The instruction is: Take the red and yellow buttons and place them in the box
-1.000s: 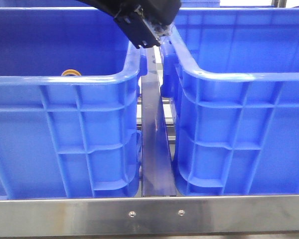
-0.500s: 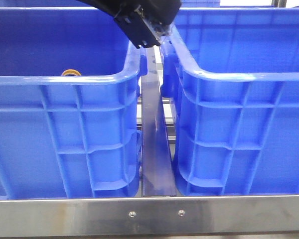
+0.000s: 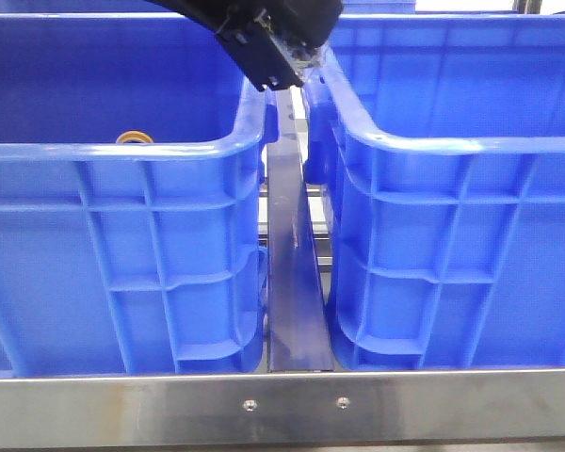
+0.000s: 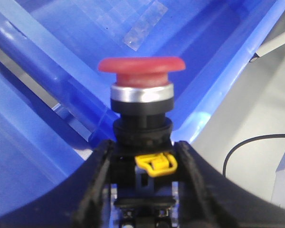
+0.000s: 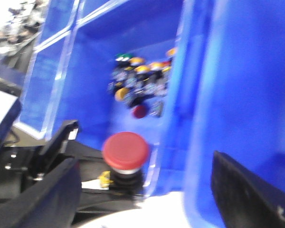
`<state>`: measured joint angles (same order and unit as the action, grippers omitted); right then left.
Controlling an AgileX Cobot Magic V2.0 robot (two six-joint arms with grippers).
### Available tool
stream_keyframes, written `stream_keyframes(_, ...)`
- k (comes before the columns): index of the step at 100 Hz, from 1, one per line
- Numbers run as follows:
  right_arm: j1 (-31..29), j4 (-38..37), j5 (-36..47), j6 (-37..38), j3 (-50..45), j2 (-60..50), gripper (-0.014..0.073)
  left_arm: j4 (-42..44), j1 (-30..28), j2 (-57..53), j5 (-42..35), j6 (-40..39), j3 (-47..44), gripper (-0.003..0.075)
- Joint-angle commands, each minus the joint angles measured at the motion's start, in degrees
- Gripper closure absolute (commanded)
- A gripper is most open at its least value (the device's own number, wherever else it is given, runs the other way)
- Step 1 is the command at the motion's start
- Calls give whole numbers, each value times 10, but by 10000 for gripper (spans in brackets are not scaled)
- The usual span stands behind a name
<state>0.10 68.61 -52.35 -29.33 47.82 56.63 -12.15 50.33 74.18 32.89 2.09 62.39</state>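
My left gripper (image 4: 142,148) is shut on the black body of the red button (image 4: 141,71), cap up on its silver collar. Beyond it lies the blue inside of a crate (image 4: 85,28). The right wrist view shows that same red button (image 5: 126,148) held by my left gripper, with my right gripper (image 5: 143,190) open and wide, nothing between its fingers. A yellow button (image 3: 132,138) peeks over the left crate's near wall. The right-hand crate, the box (image 3: 452,146), stands beside it. A black arm part (image 3: 273,47) hangs over the gap between the two crates.
A pile of several buttons (image 5: 140,85) with yellow, red and green caps lies on a crate floor. A steel rail (image 3: 292,282) runs between the crates and a steel bar (image 3: 282,405) crosses in front. A black cable (image 4: 256,142) lies on the grey surface.
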Motion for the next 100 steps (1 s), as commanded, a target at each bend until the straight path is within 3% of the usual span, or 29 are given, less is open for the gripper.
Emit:
stream_keyframes(1, 25, 52, 5, -17, 26, 18, 18, -10, 4, -15, -41, 1, 17, 660)
stream_keyframes(26, 106, 55, 27, -14, 62, 87, 18, -10, 4, -15, -41, 1, 17, 660)
stream_keyframes(49, 136, 58, 25, -12, 77, 143, 24, -10, 4, -15, -41, 1, 17, 660)
stream_keyframes(59, 142, 58, 23, -12, 77, 149, 110, -10, 4, -15, -41, 1, 17, 660)
stream_keyframes(78, 143, 59, 23, -16, 78, 149, 424, -10, 4, -14, -41, 1, 17, 660)
stream_keyframes(94, 143, 59, 19, -16, 78, 149, 445, -10, 4, -9, -37, 1, 17, 652)
stream_keyframes(100, 143, 59, 15, -16, 78, 149, 445, -10, 4, -7, -34, 1, 17, 609)
